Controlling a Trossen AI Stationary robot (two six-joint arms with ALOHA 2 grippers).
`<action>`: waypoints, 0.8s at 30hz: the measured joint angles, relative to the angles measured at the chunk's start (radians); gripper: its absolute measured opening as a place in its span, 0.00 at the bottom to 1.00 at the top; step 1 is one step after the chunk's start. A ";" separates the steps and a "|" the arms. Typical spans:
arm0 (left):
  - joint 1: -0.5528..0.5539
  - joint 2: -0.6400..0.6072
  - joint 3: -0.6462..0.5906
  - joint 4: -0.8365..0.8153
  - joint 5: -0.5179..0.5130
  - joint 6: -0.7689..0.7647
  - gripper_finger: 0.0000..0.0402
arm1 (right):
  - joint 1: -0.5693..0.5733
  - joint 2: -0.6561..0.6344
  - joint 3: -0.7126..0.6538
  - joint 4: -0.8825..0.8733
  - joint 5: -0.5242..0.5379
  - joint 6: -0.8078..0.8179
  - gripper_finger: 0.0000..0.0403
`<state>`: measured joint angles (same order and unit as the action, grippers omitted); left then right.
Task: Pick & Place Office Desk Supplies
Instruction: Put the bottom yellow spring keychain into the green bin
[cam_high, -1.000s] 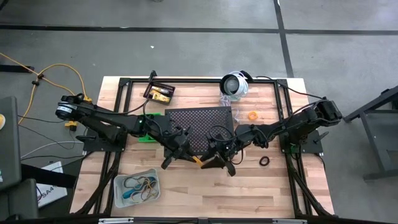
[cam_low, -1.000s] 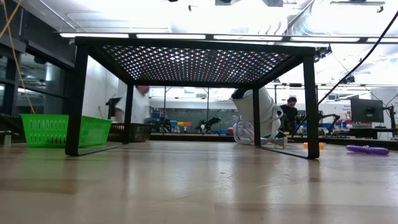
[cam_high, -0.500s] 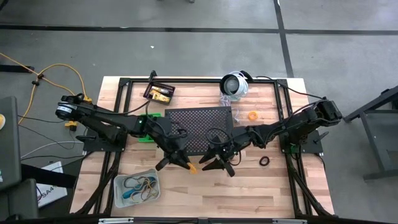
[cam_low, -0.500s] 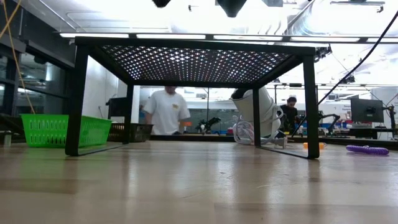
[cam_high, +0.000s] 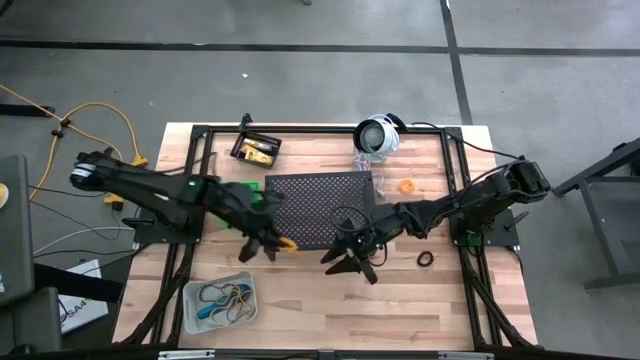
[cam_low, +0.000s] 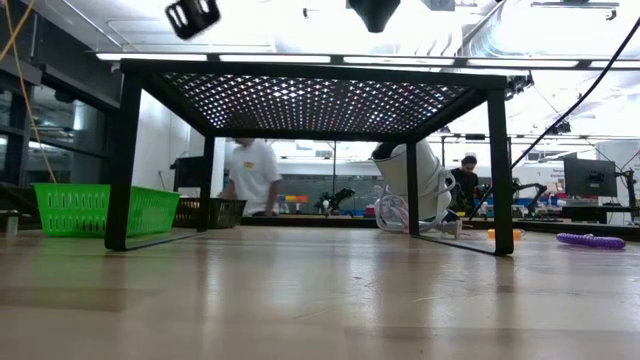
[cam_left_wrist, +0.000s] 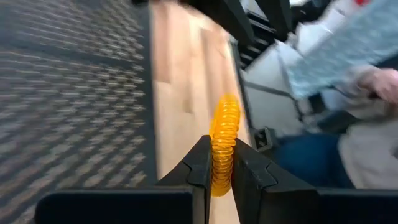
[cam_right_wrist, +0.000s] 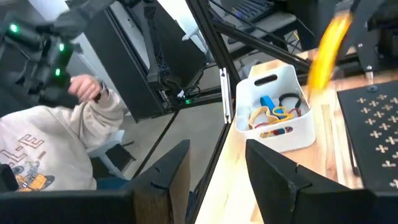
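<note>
My left gripper (cam_left_wrist: 219, 163) is clamped on the ribbed orange-yellow coil loop (cam_left_wrist: 224, 142) mid-carry, my right gripper (cam_right_wrist: 214, 163) hangs apart, empty, and next I judge it needs lining up over the green basket at the left of the black mesh stand.

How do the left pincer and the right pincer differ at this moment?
The left pincer is shut on a yellow coil; the right pincer is open and holds nothing. In the high view the left pincer is nearer the clear bin, while the right pincer is by the black stand. Both hang above the wooden table.
</note>
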<state>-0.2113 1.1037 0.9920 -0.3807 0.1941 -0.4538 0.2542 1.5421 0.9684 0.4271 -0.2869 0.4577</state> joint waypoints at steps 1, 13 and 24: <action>-0.010 -0.027 0.000 -0.027 -0.039 -0.006 0.08 | 0.002 0.000 0.000 -0.006 0.000 0.000 0.35; -0.131 -0.210 -0.045 -0.340 -0.543 -0.237 0.08 | 0.022 0.000 0.000 -0.014 0.031 -0.010 0.35; -0.138 -0.225 -0.182 -0.555 -0.700 -0.572 0.08 | 0.023 0.000 0.000 -0.013 0.051 -0.011 0.35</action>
<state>-0.3492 0.8787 0.8098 -0.9360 -0.5055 -1.0256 0.2771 1.5421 0.9684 0.4137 -0.2359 0.4469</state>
